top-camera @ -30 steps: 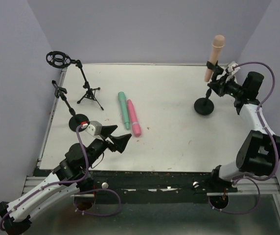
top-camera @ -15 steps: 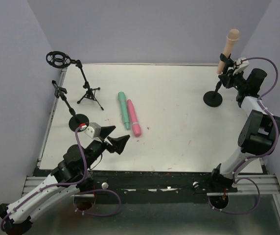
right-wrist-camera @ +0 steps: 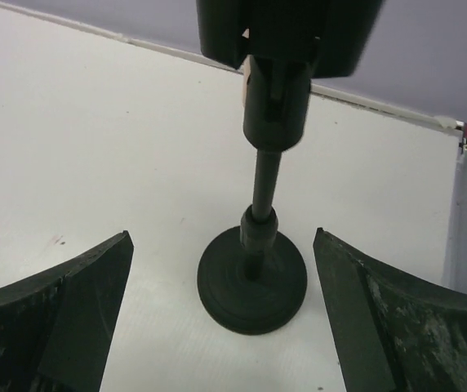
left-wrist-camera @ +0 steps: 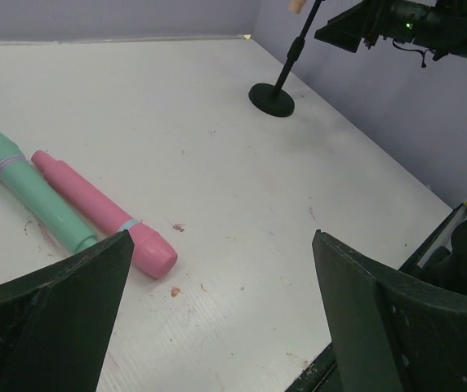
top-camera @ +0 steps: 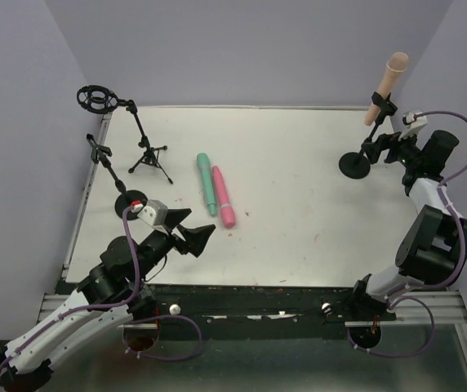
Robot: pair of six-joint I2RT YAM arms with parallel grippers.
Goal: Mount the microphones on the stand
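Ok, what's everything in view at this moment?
peach microphone: one, peach, clipped in the right stand, tilted
teal microphone: one, teal, lying mid-table
pink microphone: one, pink, lying beside the teal one
right stand: one, black, round base, far right
tripod stand: one, black, ring mount, far left
left stand: one, black, round base, left edge, clip empty
table: one, white
left gripper: open, near left, holding nothing
right gripper: open, astride the right stand's pole, not touching
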